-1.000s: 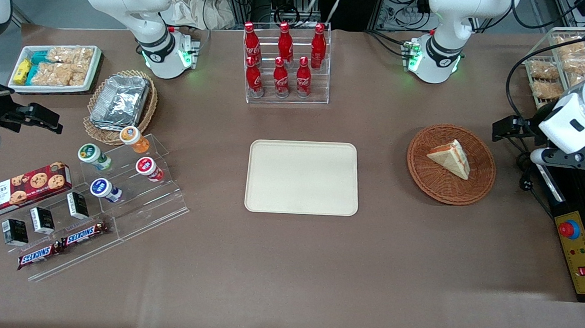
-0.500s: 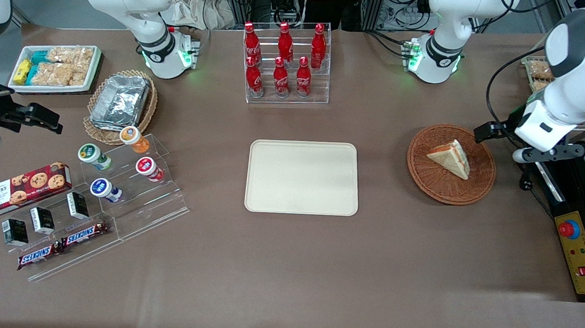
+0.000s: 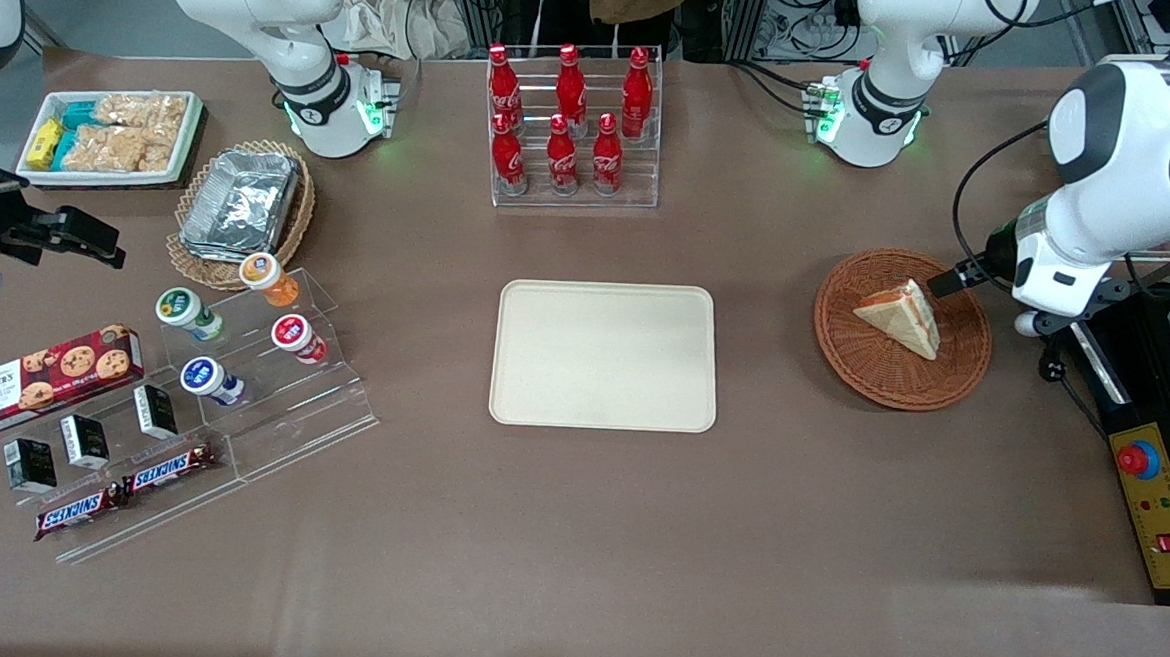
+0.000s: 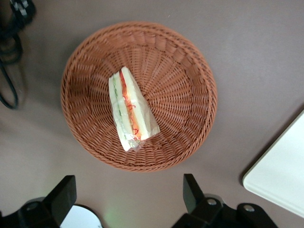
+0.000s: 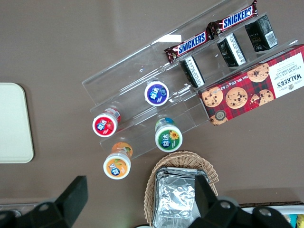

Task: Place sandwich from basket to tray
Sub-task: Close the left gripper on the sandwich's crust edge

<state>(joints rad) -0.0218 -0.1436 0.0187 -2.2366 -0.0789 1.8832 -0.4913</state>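
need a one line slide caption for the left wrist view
Open gripper hovering above the sandwich lying in the woven wicker basket, with a corner of the cream tray beside it.

The round reddish-brown basket [image 4: 190,71] is woven wicker, ribbed and rough. The triangular white-bread sandwich [image 4: 130,109] in it looks soft and matt, with a faint clear-wrap sheen at one corner. The cream rectangular tray [image 3: 606,355] is smooth, matt, plastic-like. The brown surface [image 3: 735,527] is a dull, cloth-like covering. The black tool [image 4: 128,202], above the basket's edge with fingers [image 4: 192,190] spread, is matt plastic; the arm shell [image 3: 1116,126] is glossy white.
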